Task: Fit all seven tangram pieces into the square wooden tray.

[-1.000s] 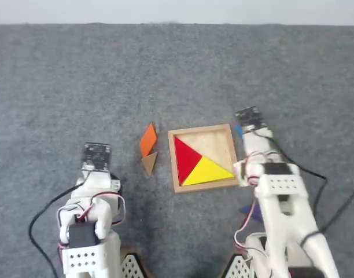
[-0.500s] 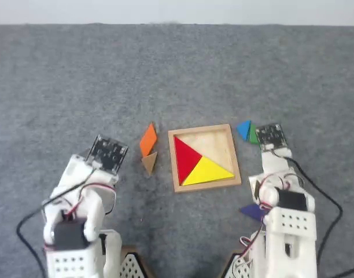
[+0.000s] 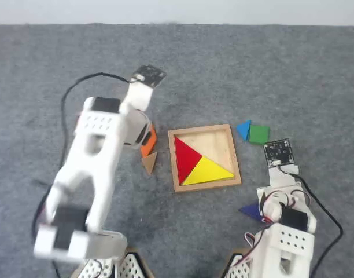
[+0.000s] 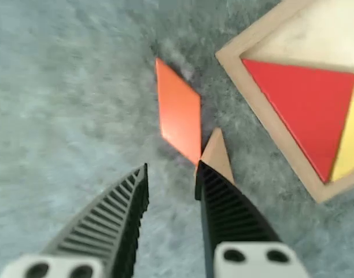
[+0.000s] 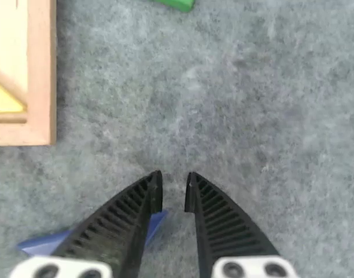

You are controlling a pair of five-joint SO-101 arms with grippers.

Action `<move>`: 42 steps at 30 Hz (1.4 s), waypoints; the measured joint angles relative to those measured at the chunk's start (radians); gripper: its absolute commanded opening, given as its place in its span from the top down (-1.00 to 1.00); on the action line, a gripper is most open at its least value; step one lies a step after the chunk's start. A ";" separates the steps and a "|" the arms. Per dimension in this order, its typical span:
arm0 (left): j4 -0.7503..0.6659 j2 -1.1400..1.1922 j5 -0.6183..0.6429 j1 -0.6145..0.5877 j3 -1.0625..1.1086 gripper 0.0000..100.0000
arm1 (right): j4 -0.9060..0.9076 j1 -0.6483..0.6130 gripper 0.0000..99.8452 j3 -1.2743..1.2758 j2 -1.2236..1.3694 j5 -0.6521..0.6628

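- A grey carpet-like table surface (image 3: pixel 292 69) runs to a pale wall at 12 o'clock in the high view.
- The square wooden tray (image 3: pixel 203 127) lies near the middle. The red triangle (image 3: pixel 185 156) fills its 9 o'clock side and the yellow triangle (image 3: pixel 207 172) its 6 o'clock side. Bare wood shows from 12 to 3 o'clock.
- By my count two pieces are placed and five are left.
- At the tray's 9 o'clock lie the orange parallelogram (image 4: pixel 180 110) and the tan triangle (image 4: pixel 217 153), touching at a corner.
- At 2 o'clock the blue triangle (image 3: pixel 243 130) touches the green square (image 3: pixel 258 134); the dark blue triangle (image 3: pixel 250 211) lies at 5 o'clock.
- The left gripper (image 4: pixel 171 169) hangs over the orange and tan pieces, jaws apart and empty.
- The right gripper (image 5: pixel 172 175) hangs by the dark blue triangle, jaws narrowly apart, holding nothing.
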 measured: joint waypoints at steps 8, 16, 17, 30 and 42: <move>-0.101 0.210 0.046 0.026 -0.041 0.70 | 0.028 -0.020 0.86 0.002 -0.044 0.008; -0.184 0.348 0.055 0.026 -0.046 0.64 | 0.028 -0.020 0.86 0.002 -0.044 0.008; -0.184 0.358 0.055 0.026 -0.052 0.64 | 0.028 -0.020 0.86 0.002 -0.044 0.008; -0.166 0.428 0.031 0.035 -0.127 0.98 | 0.028 -0.028 0.86 0.015 -0.055 0.008; -0.061 0.262 0.018 0.032 -0.180 0.98 | 0.028 -0.028 0.86 0.015 -0.055 0.008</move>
